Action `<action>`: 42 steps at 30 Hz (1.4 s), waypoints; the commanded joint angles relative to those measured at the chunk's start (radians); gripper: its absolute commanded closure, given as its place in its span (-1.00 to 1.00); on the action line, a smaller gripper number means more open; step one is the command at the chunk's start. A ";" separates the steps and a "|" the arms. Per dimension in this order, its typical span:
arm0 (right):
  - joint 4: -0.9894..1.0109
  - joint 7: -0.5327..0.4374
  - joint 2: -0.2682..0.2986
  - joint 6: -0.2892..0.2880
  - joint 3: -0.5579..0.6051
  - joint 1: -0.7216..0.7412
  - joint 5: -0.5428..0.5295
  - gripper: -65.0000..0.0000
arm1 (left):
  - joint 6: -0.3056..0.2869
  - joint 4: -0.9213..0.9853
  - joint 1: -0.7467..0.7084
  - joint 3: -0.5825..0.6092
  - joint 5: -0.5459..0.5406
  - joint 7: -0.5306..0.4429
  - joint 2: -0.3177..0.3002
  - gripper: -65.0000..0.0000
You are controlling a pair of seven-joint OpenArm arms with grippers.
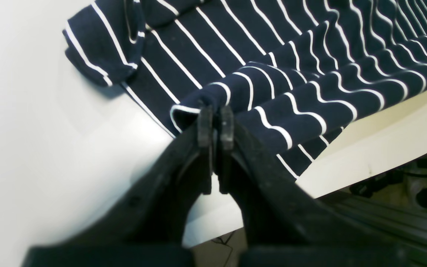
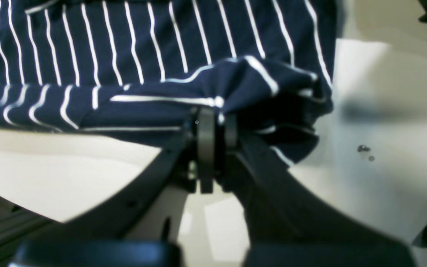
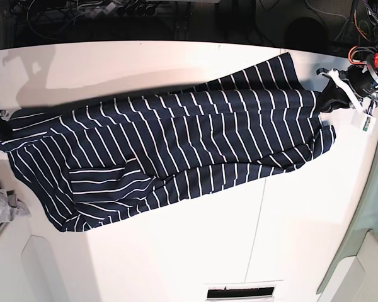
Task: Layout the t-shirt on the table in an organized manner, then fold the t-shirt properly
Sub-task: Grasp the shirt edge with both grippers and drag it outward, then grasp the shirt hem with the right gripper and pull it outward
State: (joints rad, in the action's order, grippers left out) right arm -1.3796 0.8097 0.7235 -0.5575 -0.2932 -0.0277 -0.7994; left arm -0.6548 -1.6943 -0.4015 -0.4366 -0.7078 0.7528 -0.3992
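The t-shirt (image 3: 176, 151) stretches lengthwise across the counter (image 3: 176, 251), left tool (image 1: 215, 120) and right tool (image 2: 215, 126) each clamped on opposite ends.

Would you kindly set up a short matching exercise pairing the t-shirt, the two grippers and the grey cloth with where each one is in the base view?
Things:
1. t-shirt
2. left gripper
3. right gripper
4. grey cloth

Places in the base view:
A. at the picture's left edge, below the shirt's end
B. stretched across the table
C. shut on the shirt's right end
D. shut on the shirt's left end

Pairs: 1-B, 2-C, 3-D, 4-A
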 commanded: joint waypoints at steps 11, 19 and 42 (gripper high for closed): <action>0.018 -0.082 -0.085 0.003 0.046 0.016 0.106 1.00 | 0.001 0.148 0.058 0.006 0.077 -0.151 -0.013 1.00; 0.064 -0.124 -0.108 0.004 0.051 0.021 0.108 0.39 | 0.001 0.290 0.122 0.006 0.067 -0.141 -0.014 0.91; -0.019 -0.208 -0.109 0.008 -0.156 0.050 0.061 0.39 | -0.043 0.102 0.021 -0.100 -0.129 0.019 0.049 0.49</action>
State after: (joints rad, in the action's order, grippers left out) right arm -1.3842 0.6327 0.5903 -0.5514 -0.4427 -0.0017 -0.7223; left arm -0.6846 -1.5764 -0.3824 -0.5297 -0.8181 0.7891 -0.3340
